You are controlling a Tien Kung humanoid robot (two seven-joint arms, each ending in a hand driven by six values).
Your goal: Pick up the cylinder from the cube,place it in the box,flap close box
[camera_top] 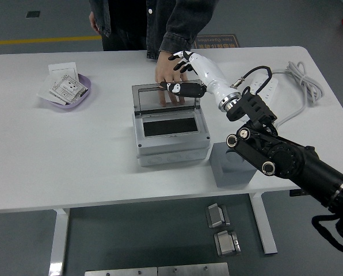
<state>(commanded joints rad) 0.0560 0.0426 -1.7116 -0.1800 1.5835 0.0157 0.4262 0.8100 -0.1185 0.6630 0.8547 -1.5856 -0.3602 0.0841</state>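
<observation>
On my left I see a purple dish on the white table, holding a few small printed packets and a white card, well apart from everything else. Moving toward the middle, the grey box sits on the table with its dark interior showing; its clear flap is raised at the far side, tilted back. I cannot make out the cylinder for certain; the inside of the box is too dark for me to tell if it lies there.

Behind the flap, a person in a denim jacket stands at the far edge of the table, and the person's hand rests flat on the tabletop just beyond the flap, partly seen through the clear plastic.

My right hand hovers above the top edge of the flap, white forearm shell angled up and back. Its fingers are spread and relaxed, grasping nothing, with one black finger stretched along the flap's upper rim; whether it actually touches, I cannot tell.

Right of the box, just beside it, stands the grey cube, partly hidden by my black arm. Farther right lie a white power strip and its coiled cable. My left arm does not show.
</observation>
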